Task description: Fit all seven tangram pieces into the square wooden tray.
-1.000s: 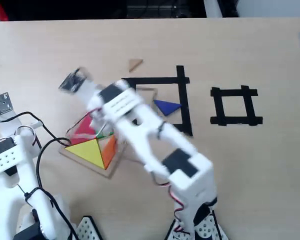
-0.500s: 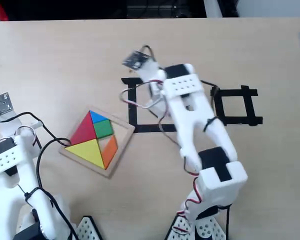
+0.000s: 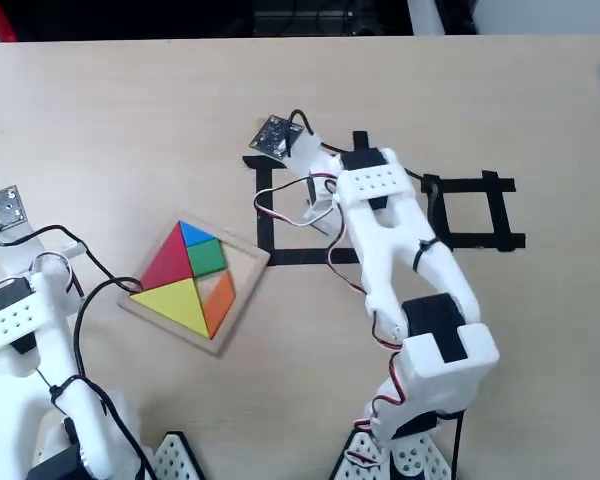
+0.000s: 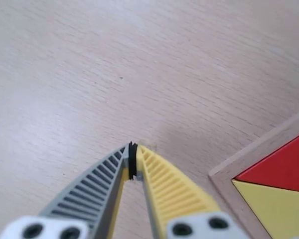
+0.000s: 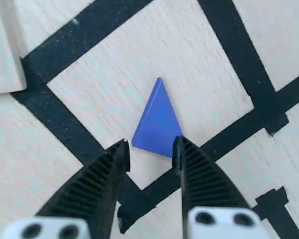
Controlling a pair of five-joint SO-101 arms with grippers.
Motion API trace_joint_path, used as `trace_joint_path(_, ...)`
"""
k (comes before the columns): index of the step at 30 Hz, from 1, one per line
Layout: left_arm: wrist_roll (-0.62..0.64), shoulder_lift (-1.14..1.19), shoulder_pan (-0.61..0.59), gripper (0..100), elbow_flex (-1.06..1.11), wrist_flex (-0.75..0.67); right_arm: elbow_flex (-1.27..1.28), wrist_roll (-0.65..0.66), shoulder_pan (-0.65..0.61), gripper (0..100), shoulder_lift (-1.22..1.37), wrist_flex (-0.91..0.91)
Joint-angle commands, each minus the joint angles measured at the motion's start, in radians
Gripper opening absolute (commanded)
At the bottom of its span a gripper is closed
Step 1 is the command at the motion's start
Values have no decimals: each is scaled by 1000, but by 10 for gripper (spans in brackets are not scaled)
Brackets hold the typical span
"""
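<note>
Tray [image 4: 259,152] cut off, L wrist view

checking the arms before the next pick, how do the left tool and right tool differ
The left tool is shut; the right tool is open. The left tool is over bare table beside the tray; the right tool is over the blue triangle inside the tape square. The left tool's fingers are grey and yellow; the right tool's are black. Both have ribbed fingers and hold nothing.

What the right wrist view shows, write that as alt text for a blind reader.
A blue triangle lies flat on the wooden table inside a black tape square. The right gripper hovers over it, fingers open, tips flanking one edge.
</note>
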Motion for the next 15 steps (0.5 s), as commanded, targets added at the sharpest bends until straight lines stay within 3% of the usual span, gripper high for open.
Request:
trace_joint_path(1,11,-3,8,30,-8,-17,-12,49,15,158,25,-28)
trace_joint_path(10,11,-2,10,30,-7,-18,-200,58,-28,156,206,-41)
trace_joint_path(15,11,-2,10,30,-7,-20,-380,8,-28,156,277,84)
